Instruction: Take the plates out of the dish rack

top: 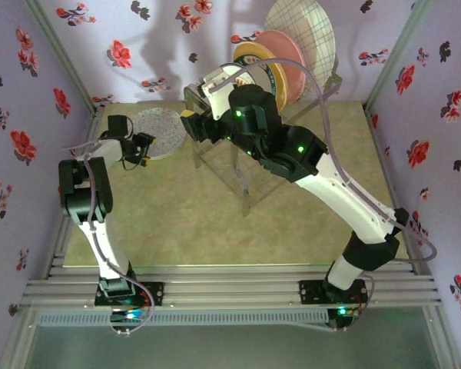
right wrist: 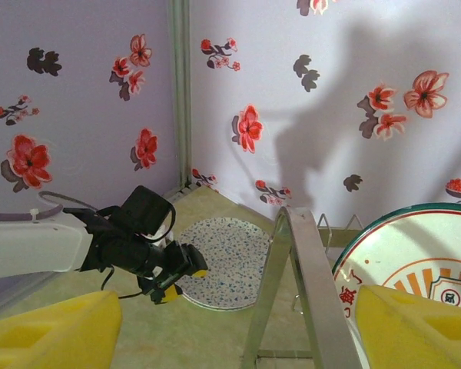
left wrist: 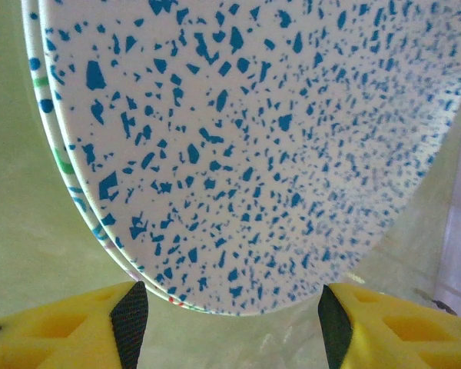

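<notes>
**Sunburst plate is next out of the rack**

The sunburst plate (right wrist: pixel 422 261), white with a green rim, stands on edge in the dish rack (right wrist: pixel 307 277), just behind one frame bar. Further back in the same rack stand the yellow plate (top: pixel 253 60), the pink plate (top: pixel 286 50) and the grid plate (top: pixel 301 27). The speckled plate (left wrist: pixel 246 138) lies flat on top of a small stack on the table (top: pixel 184 223), right beside the rack, just left of it.

The right gripper (right wrist: pixel 238 307) hangs empty with its jaws wide, the frame bar between its pads. The left gripper (left wrist: pixel 230 315) is open too, its pads flanking the speckled plate's near rim and seemingly not touching it.

The right arm probably needs to shift sideways so its pads straddle the sunburst plate's rim, not the bar. It should then close firmly and lift straight up out of the slot before swinging across. The left arm would do well to back away from the stack.
</notes>
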